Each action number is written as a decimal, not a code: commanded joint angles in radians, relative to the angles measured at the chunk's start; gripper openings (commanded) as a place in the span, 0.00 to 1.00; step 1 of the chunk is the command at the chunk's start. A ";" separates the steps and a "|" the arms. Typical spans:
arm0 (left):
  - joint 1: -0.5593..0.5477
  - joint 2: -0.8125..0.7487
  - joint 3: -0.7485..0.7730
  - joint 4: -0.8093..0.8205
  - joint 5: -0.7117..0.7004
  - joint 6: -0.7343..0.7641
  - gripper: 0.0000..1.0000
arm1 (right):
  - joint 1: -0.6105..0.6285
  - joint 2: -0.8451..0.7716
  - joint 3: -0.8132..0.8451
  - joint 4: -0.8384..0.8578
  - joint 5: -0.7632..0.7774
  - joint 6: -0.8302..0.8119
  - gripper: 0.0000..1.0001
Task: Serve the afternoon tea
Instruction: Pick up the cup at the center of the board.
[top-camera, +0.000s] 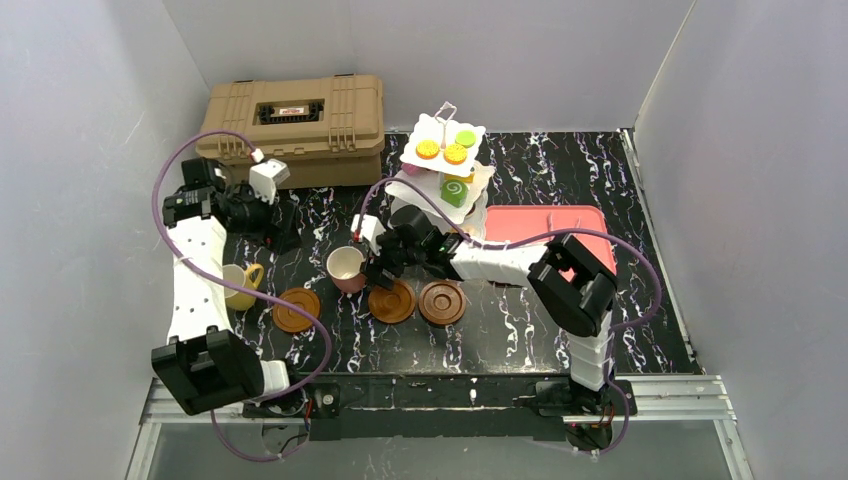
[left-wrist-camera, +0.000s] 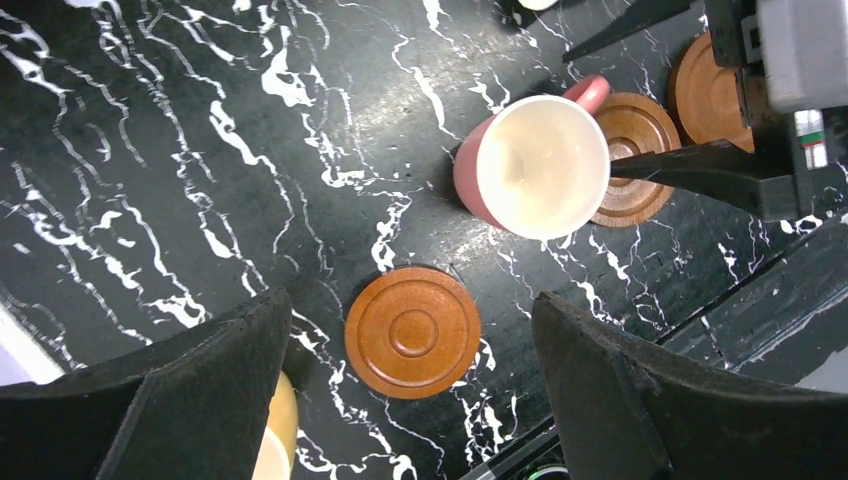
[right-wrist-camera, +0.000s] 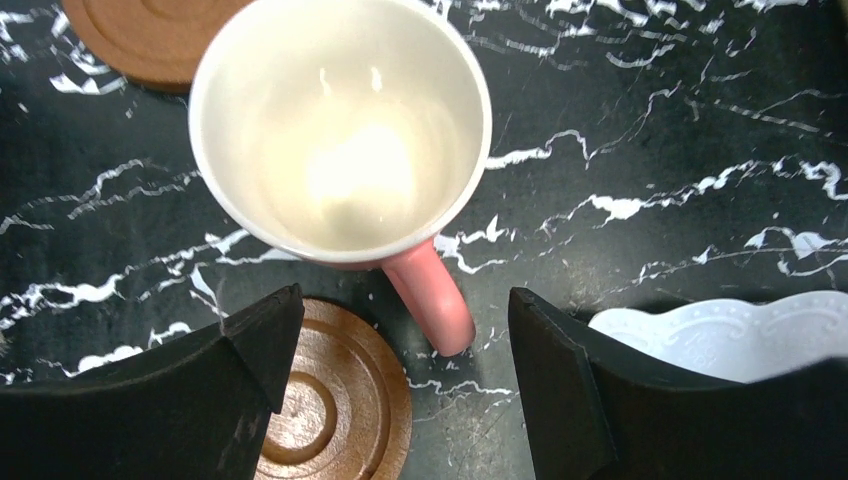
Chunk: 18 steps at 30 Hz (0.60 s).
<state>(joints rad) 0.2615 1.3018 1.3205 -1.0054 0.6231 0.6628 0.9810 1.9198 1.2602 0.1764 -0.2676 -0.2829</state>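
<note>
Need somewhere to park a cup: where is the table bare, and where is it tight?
Bare: behind the pink-red tray, right of the tiered stand; also in front of the tray, right of the saucers. Tight: around the pink cup and right hand.

No text, brand or number can be read in any of the views. In the upper left of the top view, the tan hard case carries a small red-and-white label in the dark recess of its lid, but its print is too small and blurred to make out. At the right edge of the left wrist view, a tiny sticker with red and green bands sits on a pale grey block; no letters or figures show on it.
</note>
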 joint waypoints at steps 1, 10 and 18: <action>0.056 0.005 0.066 -0.072 0.036 0.006 0.88 | 0.001 0.017 0.047 -0.045 0.003 -0.078 0.81; 0.186 0.063 0.156 -0.139 0.035 0.015 0.86 | 0.022 -0.004 0.042 -0.022 -0.002 -0.011 0.50; 0.213 0.058 0.155 -0.127 0.045 0.026 0.85 | 0.047 -0.007 0.056 -0.047 0.015 -0.001 0.45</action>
<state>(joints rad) 0.4591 1.3727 1.4487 -1.1019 0.6292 0.6777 1.0157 1.9385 1.2678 0.1280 -0.2497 -0.2939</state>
